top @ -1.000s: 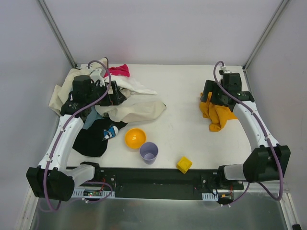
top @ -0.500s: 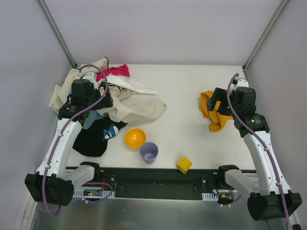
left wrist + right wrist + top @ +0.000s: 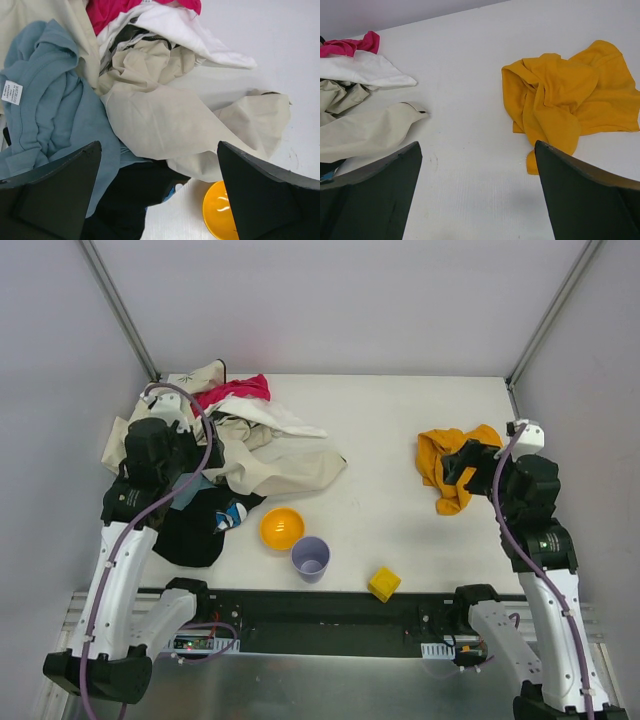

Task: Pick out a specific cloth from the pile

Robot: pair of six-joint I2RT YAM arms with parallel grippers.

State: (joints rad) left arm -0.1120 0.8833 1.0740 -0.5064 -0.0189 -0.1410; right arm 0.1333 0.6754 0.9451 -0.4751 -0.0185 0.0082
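Since the right gripper (image 3: 477, 146) and left gripper (image 3: 159, 146) have withdrawn, spread and empty, the cloth (image 3: 560, 90) seems picked out, clear of the pile (image 3: 280, 465).

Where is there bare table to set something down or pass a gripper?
Free: the white table's broad middle, between the pile of mixed garments and the crumpled orange-yellow cloth, back to the far edge. Crowded: the left side, plus the orange bowl, lilac cup and yellow block near-centre.

Robot lab test cell imo
White table (image 3: 380, 430) boxed in w/ grey panels (image 3: 340, 300) + alu posts (image 3: 120, 310), 2 arms (image 3: 120, 560) bolted at its near edge, exposed electronics (image 3: 195, 643).
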